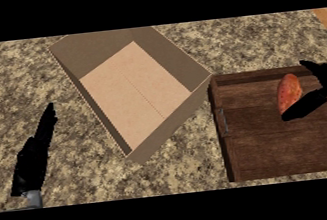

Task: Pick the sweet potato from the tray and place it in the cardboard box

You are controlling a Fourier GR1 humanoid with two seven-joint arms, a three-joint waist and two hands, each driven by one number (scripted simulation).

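Lying on a dark wooden tray (274, 140) at about 3 o'clock in the head view: one orange sweet potato (288, 93), set upright along the view, near the tray's far rim and about midway between its left and right sides.

Right hand (326, 90): black, at the potato's right flank, thumb reaching across below the potato's near end and fingers rising beside its far end; the hand brackets the potato, but whether it actually touches cannot be told. It looks part-curled, not closed round it.

Cardboard box (138, 92): open-topped, turned at an angle, centre of view running from 11 o'clock to 6 o'clock. Its right corner comes just beside the tray's far left corner; a narrow wedge of counter separates the two lower down.

Left hand (36, 153): at 8 o'clock, fingers straight and pointing up, holding nothing, well apart from the box.

Speckled stone counter (263, 36): bare stretch at 1 o'clock, beyond the tray; another at 9 o'clock.
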